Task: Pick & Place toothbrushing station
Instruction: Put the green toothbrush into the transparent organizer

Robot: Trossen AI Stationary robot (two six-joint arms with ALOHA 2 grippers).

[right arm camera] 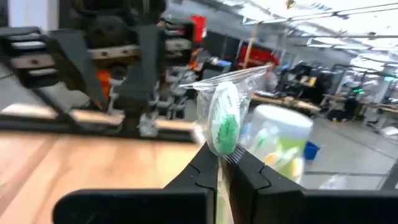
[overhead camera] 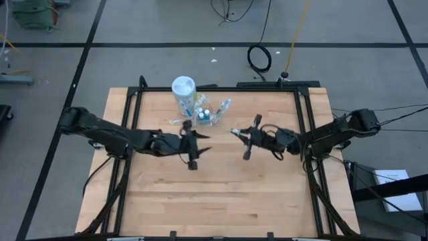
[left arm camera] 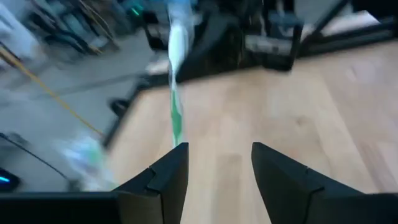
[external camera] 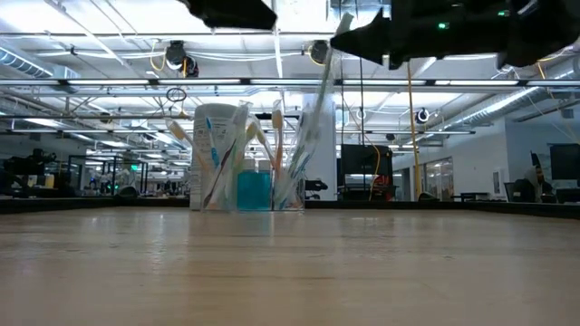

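Note:
A clear holder [overhead camera: 203, 116] with several toothbrushes and blue tubes stands on the table's far middle; it also shows in the low view [external camera: 288, 172]. My right gripper [overhead camera: 238, 133] hovers to its near right, shut on a wrapped green-and-white toothbrush [right arm camera: 224, 122]. My left gripper [overhead camera: 200, 143] hovers open and empty to the holder's near side, facing the right gripper. In the left wrist view its open fingers [left arm camera: 217, 155] point at the held toothbrush [left arm camera: 176, 93]. My right gripper pinches the wrapped toothbrush between its two fingers [right arm camera: 205, 163], on the clear wrapper just below the brush's rounded green-and-white end [right arm camera: 222, 146]. In the low view the brush [external camera: 319, 109] hangs slanting down below the gripper, clear of the table.
A white and green canister [overhead camera: 183, 90] stands upright just to the far left of the holder, and shows in the low view [external camera: 214, 149]. A few toothbrushes [overhead camera: 225, 106] lean out over the holder's sides. Bare wooden tabletop [overhead camera: 214, 194] stretches toward the near edge.

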